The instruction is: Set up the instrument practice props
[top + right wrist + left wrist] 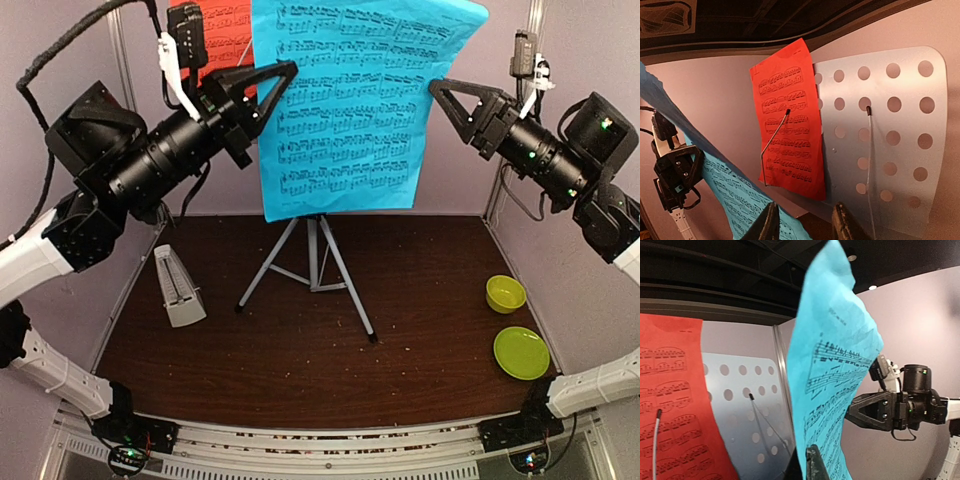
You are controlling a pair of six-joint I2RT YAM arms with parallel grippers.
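Blue page [365, 100] | long axis upright | left fingers [255, 85] pinch its edge

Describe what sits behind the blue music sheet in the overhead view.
A red sheet peeks out at the blue sheet's upper left and the tripod shows below. The stand's pale holed desk is covered there; only the wrist views show it.

Soft, even light filled the overhead view, the blue page [365, 100] bright, edges bowed by fisheye. Wrist views were dimmer; one ceiling lamp [871, 287] glowed.
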